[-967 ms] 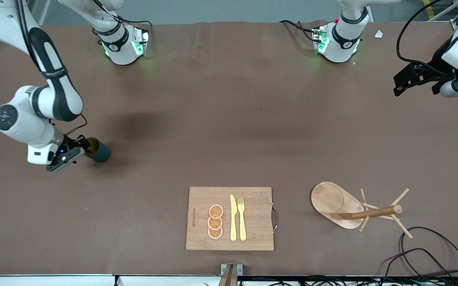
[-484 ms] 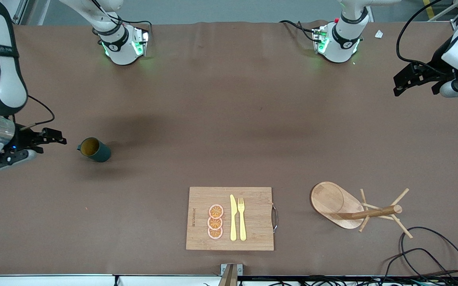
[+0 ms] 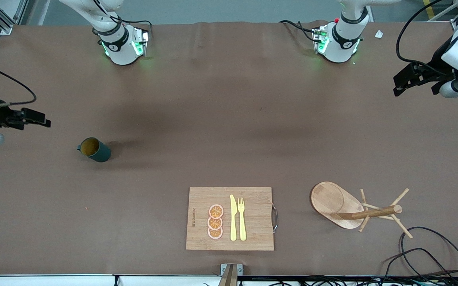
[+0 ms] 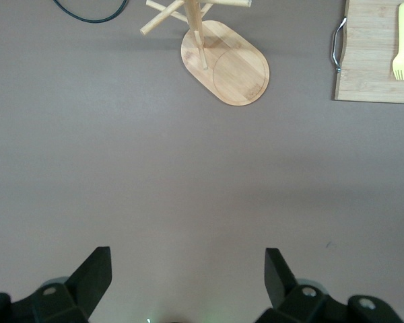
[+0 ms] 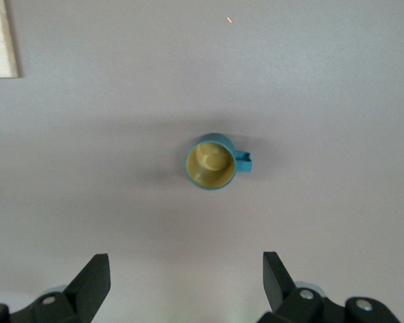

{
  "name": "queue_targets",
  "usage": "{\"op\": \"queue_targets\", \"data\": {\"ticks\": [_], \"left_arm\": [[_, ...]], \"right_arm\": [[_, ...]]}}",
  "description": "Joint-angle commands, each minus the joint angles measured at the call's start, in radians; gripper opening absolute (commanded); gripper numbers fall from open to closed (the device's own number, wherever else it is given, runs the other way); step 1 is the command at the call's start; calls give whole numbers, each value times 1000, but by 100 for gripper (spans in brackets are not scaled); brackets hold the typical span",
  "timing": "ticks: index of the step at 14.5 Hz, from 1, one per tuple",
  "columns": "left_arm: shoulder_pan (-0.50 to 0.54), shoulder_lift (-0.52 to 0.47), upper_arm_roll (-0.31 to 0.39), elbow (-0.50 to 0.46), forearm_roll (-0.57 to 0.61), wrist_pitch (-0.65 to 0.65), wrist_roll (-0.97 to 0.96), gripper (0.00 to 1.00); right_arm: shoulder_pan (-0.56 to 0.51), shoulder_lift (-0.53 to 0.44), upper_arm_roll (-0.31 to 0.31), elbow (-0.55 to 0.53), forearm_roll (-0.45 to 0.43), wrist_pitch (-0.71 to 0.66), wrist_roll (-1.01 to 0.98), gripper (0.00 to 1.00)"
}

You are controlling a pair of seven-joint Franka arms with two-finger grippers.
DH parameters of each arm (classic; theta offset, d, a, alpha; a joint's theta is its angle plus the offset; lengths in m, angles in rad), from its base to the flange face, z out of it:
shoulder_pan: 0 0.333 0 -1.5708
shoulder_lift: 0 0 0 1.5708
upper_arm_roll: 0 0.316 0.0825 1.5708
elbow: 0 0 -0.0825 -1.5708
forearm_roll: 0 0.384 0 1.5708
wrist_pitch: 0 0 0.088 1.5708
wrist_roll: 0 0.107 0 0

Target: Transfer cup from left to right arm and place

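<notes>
With the cup [image 3: 94, 149] standing upright on the surface [image 3: 221, 119] (placement looks done), both arms only need parking. Right gripper [image 3: 34, 118] is well above it, jaws wide and empty; left gripper [image 3: 406, 79] waits likewise.

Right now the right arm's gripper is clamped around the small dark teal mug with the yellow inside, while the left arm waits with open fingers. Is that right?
Not quite. The small dark teal mug stands free on the brown table, upright. The right gripper is open and apart from it, toward the right arm's end; the right wrist view shows the gap. The left gripper does wait, open.
</notes>
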Motion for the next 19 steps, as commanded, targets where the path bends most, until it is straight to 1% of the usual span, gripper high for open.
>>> {"op": "queue_targets", "data": {"ticks": [1, 4, 6, 8, 9, 10, 12, 13, 15, 16, 19], "left_arm": [[2, 5, -5, 14, 4, -5, -7, 100], [2, 5, -5, 14, 6, -5, -4, 100], [-3, 3, -6, 6, 35, 1, -5, 100], [-1, 0, -52, -3, 90, 23, -10, 100], [2, 0, -60, -3, 99, 27, -10, 100], [6, 3, -60, -2, 95, 31, -8, 100], [14, 5, -45, 2, 72, 31, 4, 100], [29, 5, -36, 3, 40, 31, 5, 100], [66, 6, -36, 6, -14, 32, 8, 100], [75, 11, -36, 8, -22, 32, 10, 100], [74, 13, -36, 14, -4, 32, 5, 100]], "right_arm": [[58, -6, 0, 89, -58, -90, 119, 100], [84, -64, 2, 84, -63, -128, 184, 100], [104, -107, 8, 46, -69, -128, 195, 100], [113, -150, 16, 15, -69, -124, 195, 100], [117, -178, 22, -1, -69, -124, 199, 100], [120, -225, 36, -55, -69, -109, 207, 100], [120, -323, 53, -183, -70, -23, 209, 100], [120, -343, 62, -218, -69, 2, 210, 100], [117, -340, 66, -218, -69, 14, 219, 100], [115, -340, 66, -222, -66, 30, 219, 100], [110, -340, 62, -224, -64, 25, 219, 100]]}}
